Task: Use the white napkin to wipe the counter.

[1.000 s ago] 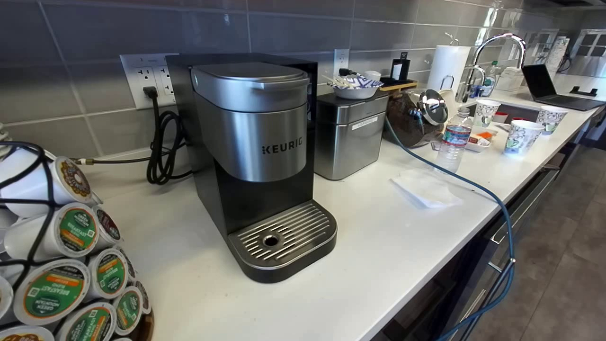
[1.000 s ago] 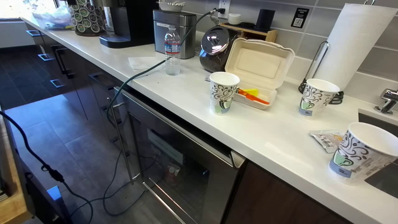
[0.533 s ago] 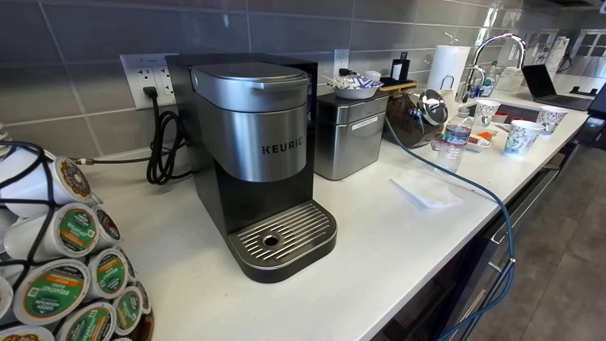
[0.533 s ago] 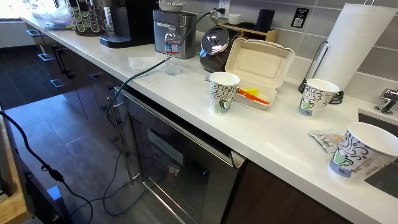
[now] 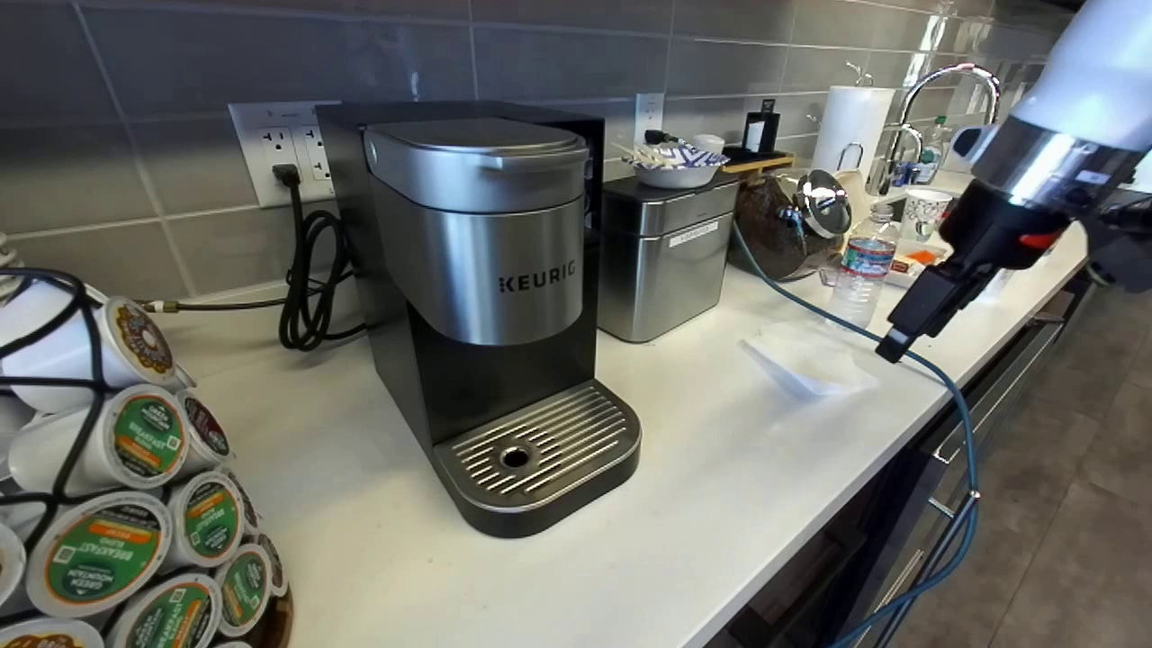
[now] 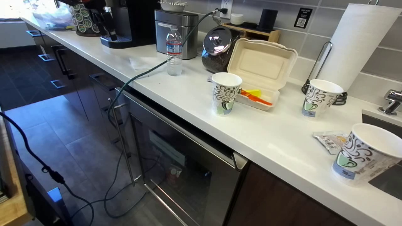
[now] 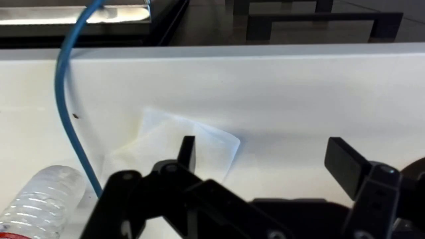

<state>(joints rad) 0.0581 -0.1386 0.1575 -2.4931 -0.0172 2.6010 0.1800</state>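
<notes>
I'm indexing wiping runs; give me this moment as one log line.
gripper: open, empty, above counter | napkin: on counter, ungripped | bottle: upright, near napkin | wiping: not underway

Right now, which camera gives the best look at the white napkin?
The wrist view: the white napkin looks largest, a crease visible, though the gripper hides part. Both exterior views show it smaller, pale against the white counter.

The hand slants downward near the white napkin lying on the table, on which a coffee maker, a metallic canister and a labelled bottle stand upright.
</notes>
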